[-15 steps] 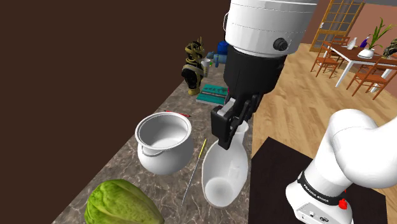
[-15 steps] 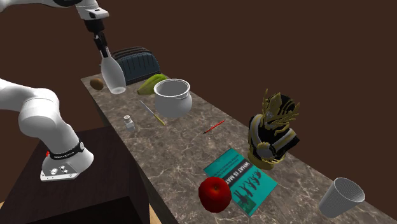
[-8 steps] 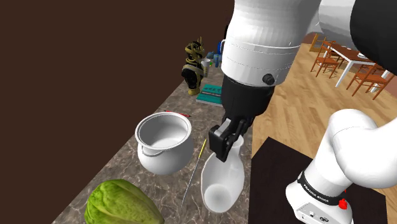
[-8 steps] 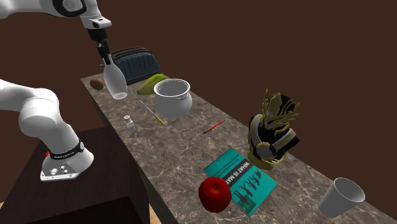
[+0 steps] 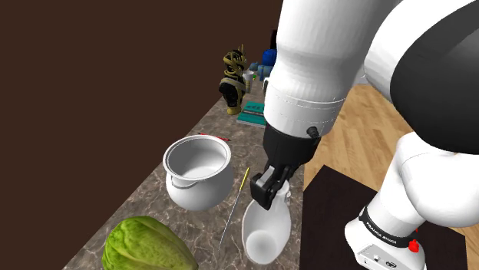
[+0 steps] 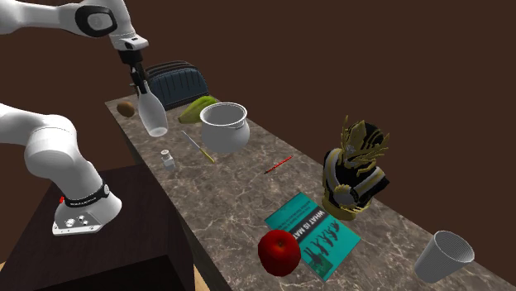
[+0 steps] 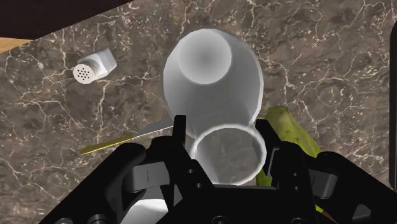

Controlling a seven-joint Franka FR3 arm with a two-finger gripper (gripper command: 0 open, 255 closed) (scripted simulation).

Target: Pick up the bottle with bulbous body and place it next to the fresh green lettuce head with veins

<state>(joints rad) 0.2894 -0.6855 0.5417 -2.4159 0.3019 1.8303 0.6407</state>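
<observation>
Above the counter, our end effector pinches the bottle by its neck; we see it hanging beside the pot, near the lettuce.

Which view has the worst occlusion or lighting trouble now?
Shoulder view: the arm blocks part of the counter beyond the bottle. Second exterior view: even light, no blur, dark wall behind. Wrist view: sharp; the jaws hide the bottle's neck sides.
</observation>
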